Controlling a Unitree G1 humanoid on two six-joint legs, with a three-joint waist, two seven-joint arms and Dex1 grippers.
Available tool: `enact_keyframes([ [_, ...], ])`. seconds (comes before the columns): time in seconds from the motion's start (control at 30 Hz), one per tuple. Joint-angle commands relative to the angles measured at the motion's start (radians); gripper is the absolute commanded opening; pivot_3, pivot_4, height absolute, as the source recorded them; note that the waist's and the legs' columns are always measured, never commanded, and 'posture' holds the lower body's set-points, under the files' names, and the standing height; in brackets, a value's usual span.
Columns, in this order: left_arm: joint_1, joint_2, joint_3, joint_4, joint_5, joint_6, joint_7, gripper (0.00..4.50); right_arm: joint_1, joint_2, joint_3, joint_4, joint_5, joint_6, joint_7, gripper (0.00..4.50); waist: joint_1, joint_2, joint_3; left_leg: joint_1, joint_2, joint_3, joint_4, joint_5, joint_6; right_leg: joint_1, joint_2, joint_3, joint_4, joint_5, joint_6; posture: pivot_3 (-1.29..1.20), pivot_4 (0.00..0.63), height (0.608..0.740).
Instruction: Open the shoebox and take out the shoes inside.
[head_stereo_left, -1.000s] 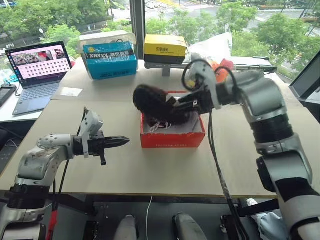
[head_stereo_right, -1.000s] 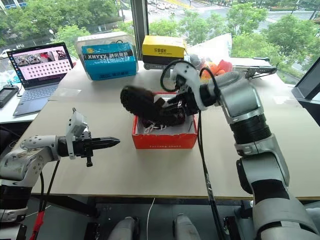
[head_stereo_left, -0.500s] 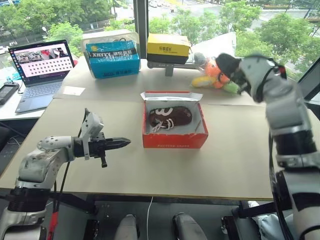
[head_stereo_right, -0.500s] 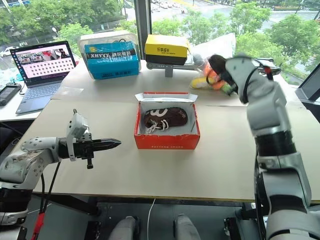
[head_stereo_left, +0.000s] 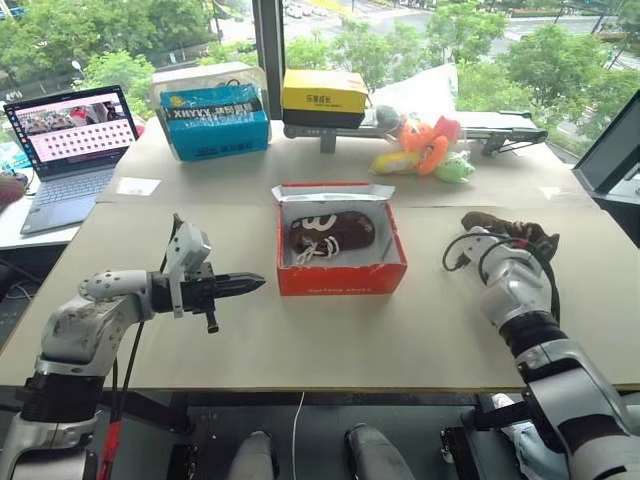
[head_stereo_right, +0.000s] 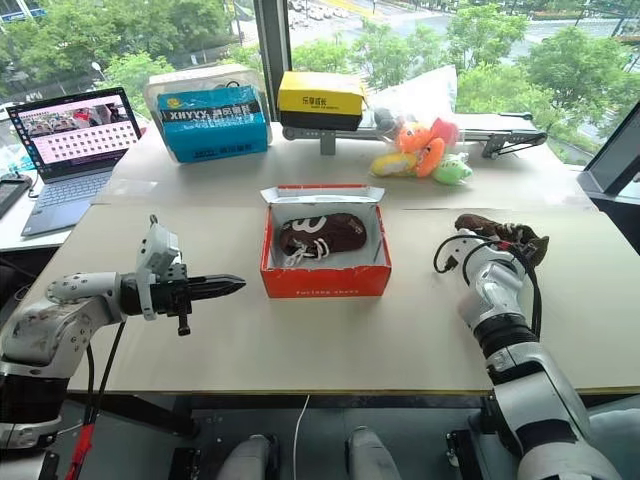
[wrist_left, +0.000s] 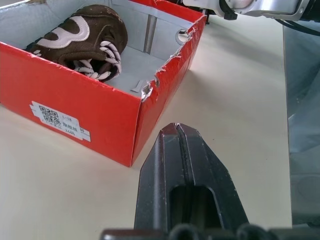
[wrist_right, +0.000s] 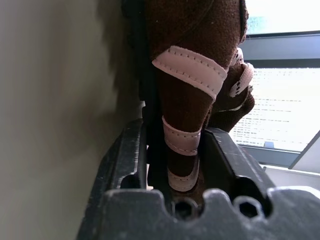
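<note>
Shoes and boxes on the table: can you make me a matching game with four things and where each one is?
Things:
1. shoe with white laces
2. other brown shoe
3. yellow box
4. laptop

Places:
A. at the table's far left edge, screen lit
B. inside the red box
C. at the back of the table, next to the blue box
D. between the right hand's fingers, down by the table

Pairs: 1-B, 2-D, 3-C, 4-A
</note>
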Motion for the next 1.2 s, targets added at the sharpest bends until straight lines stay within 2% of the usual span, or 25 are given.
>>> enact_keyframes([
  [0.03,-0.016,0.001,0.012,-0.014,-0.016,-0.014,-0.004,0.00,-0.003,0.017,-0.025,-0.012,0.026,-0.032,0.020,3.15,-0.007,0.000,0.000,0.000,0.000,0.000,0.000,0.000,0.000,0.001,0.000,0.000,0.000,0.000,0.000,0.00,0.150,0.716],
  [0.17,-0.013,0.001,0.012,-0.013,-0.015,-0.015,-0.007,0.00,0.024,0.019,-0.039,-0.108,0.043,0.033,0.127,4.49,-0.011,-0.002,-0.001,0.001,0.000,-0.001,0.000,0.000,0.000,0.002,0.000,0.000,0.000,0.000,0.000,0.00,0.150,0.716],
  [0.33,-0.013,0.001,0.013,-0.007,-0.013,-0.018,-0.010,0.00,0.086,-0.031,-0.062,-0.381,0.044,0.232,0.305,4.49,-0.009,-0.002,-0.001,0.002,0.001,-0.001,0.000,0.000,0.000,0.002,0.001,0.000,0.000,0.000,0.000,0.00,0.150,0.716],
  [0.5,-0.008,0.002,0.016,-0.010,-0.013,-0.018,-0.009,0.00,0.103,-0.162,-0.085,-0.705,0.076,0.407,0.525,4.49,-0.001,-0.001,0.000,0.002,0.000,-0.001,0.000,0.000,0.000,0.002,0.001,0.000,0.000,-0.001,0.001,0.00,0.150,0.716],
  [0.6,-0.002,0.003,0.018,-0.014,-0.013,-0.018,-0.007,0.00,0.030,-0.227,-0.122,-0.840,0.205,0.400,0.713,4.49,0.002,0.000,0.000,0.001,0.000,-0.001,0.000,0.000,0.000,0.001,0.001,0.000,0.000,-0.001,0.001,0.00,0.150,0.716],
  [0.7,-0.001,0.000,0.017,-0.014,-0.011,-0.018,-0.003,0.00,-0.073,-0.203,-0.159,-0.918,0.375,0.323,0.868,4.49,-0.007,0.001,0.000,0.001,0.001,0.000,0.000,0.000,0.000,0.000,0.001,0.000,0.000,-0.001,0.000,0.00,0.150,0.716],
  [0.77,-0.001,-0.003,0.013,-0.015,-0.010,-0.018,-0.001,0.00,-0.126,-0.162,-0.146,-0.899,0.440,0.236,0.920,4.49,-0.010,0.001,0.000,0.001,0.001,-0.001,-0.001,0.000,0.000,0.000,0.001,0.000,0.001,-0.001,0.000,0.00,0.150,0.716],
  [0.83,-0.003,-0.006,0.010,-0.015,-0.009,-0.017,0.001,0.00,-0.148,-0.148,-0.080,-0.849,0.436,0.109,0.956,4.49,-0.006,0.000,0.000,0.001,0.002,-0.001,-0.001,0.000,0.000,0.000,0.002,-0.001,0.001,-0.001,0.000,0.00,0.150,0.716],
  [0.93,-0.003,-0.008,0.008,-0.014,-0.010,-0.017,-0.002,0.00,-0.204,-0.053,0.008,-0.623,0.428,-0.070,0.988,4.49,0.003,-0.001,0.000,0.001,0.001,-0.001,0.000,0.000,0.000,0.001,0.001,-0.002,0.000,-0.001,0.000,0.00,0.150,0.716],
  [1.07,-0.002,-0.008,0.008,-0.013,-0.011,-0.018,-0.003,0.00,-0.250,0.000,0.022,-0.455,0.430,-0.178,1.003,4.49,0.021,-0.001,0.001,-0.001,0.000,-0.001,0.000,0.000,0.000,-0.001,0.000,-0.002,0.000,0.000,0.000,0.00,0.150,0.716],
  [1.2,0.005,-0.010,0.010,-0.021,-0.012,-0.016,0.003,0.00,-0.351,0.065,0.061,-0.104,0.373,-0.373,0.965,4.49,0.023,-0.001,0.001,-0.004,0.001,-0.001,0.000,0.000,0.000,-0.004,0.000,-0.002,0.000,0.003,-0.006,0.00,0.150,0.716],
])
